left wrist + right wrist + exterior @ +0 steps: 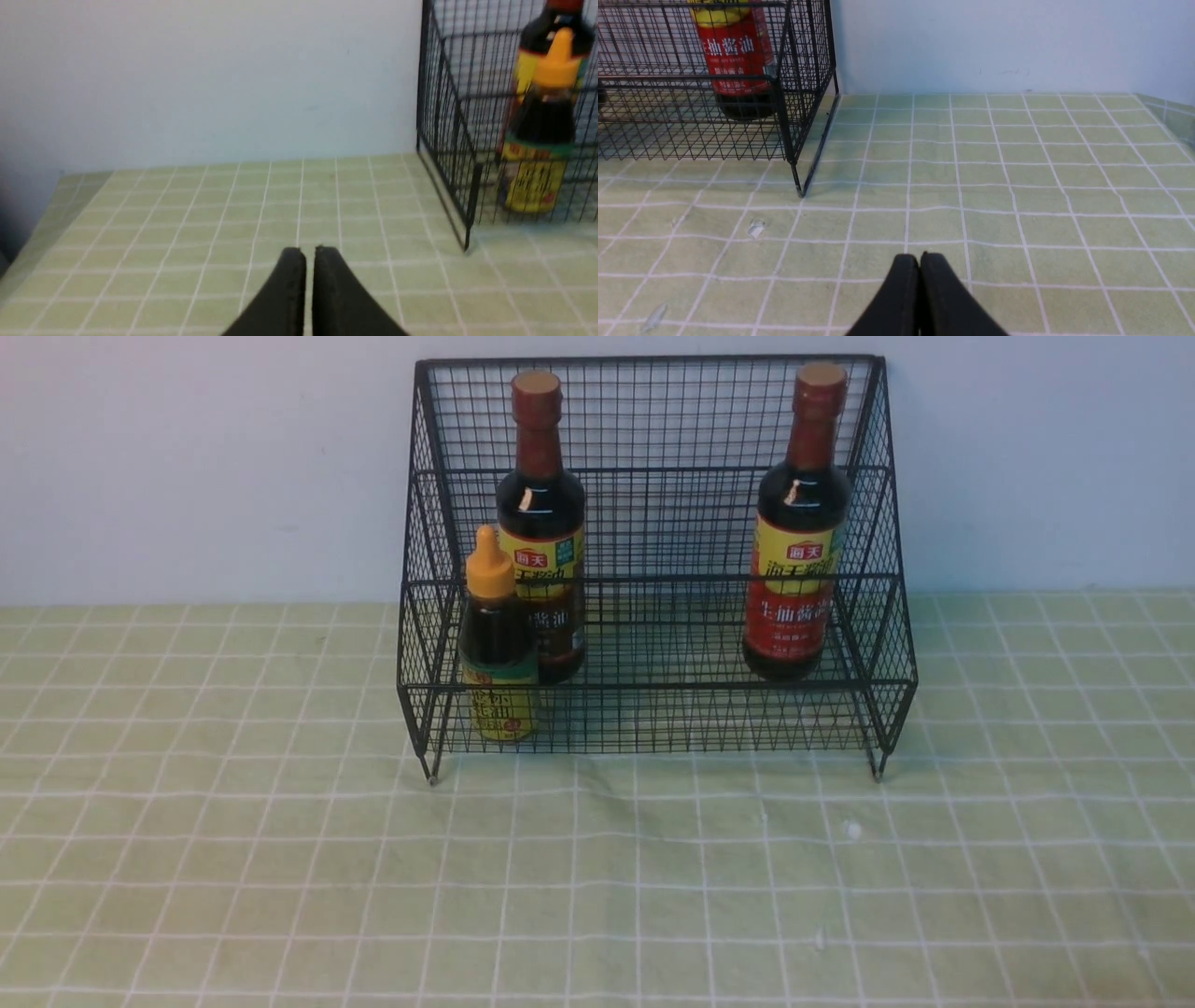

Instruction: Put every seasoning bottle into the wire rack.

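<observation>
The black wire rack (pixel 653 523) stands at the back against the wall. A tall brown-capped bottle (pixel 540 523) stands on its upper tier at the left. Another tall bottle with a yellow-and-red label (pixel 798 532) stands at the right. The short bottle with the orange nozzle cap (pixel 498 639) stands in the lower front tier at the left. Neither gripper shows in the front view. My left gripper (pixel 309 252) is shut and empty over the cloth, left of the rack (pixel 448 140) and short bottle (pixel 542 140). My right gripper (pixel 919 258) is shut and empty, right of the rack (pixel 784 93) and red-labelled bottle (pixel 735 56).
A green checked tablecloth (pixel 597 877) covers the table, with a few small white flecks (pixel 851 829) in front of the rack. A pale wall (pixel 187 457) runs behind. The table's left edge (pixel 42 219) and right edge (pixel 1171 116) show in the wrist views.
</observation>
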Motion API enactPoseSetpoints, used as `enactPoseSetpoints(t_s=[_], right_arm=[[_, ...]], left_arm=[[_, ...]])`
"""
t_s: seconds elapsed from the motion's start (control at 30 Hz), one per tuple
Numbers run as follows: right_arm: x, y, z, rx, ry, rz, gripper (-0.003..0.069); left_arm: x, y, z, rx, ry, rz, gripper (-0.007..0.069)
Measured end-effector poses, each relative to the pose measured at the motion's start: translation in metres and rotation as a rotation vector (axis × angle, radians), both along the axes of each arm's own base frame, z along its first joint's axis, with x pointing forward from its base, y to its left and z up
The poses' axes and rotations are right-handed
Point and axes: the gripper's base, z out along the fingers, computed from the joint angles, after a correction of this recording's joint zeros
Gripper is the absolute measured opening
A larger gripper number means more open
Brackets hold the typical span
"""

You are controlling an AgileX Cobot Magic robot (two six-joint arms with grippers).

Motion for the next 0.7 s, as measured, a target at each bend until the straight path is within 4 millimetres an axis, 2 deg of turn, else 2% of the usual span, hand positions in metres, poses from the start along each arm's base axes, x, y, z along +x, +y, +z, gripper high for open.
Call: enactPoseSetpoints(t_s=[0.1, 0.17, 0.7], right_arm=[[0.000, 0.000, 0.000, 0.000, 0.000, 0.000, -0.0014], [0.000, 0.000, 0.000, -0.001, 0.000, 0.000, -0.0014], [0.000, 0.000, 0.000, -0.001, 0.000, 0.000, -0.0014]], left_arm=[[0.004, 0.000, -0.042, -0.005, 0.108, 0.001, 0.0007], [0.004, 0.000, -0.052, -0.008, 0.149, 0.002, 0.0007], [0.004, 0.000, -0.052, -0.016, 0.148, 0.001, 0.0007]])
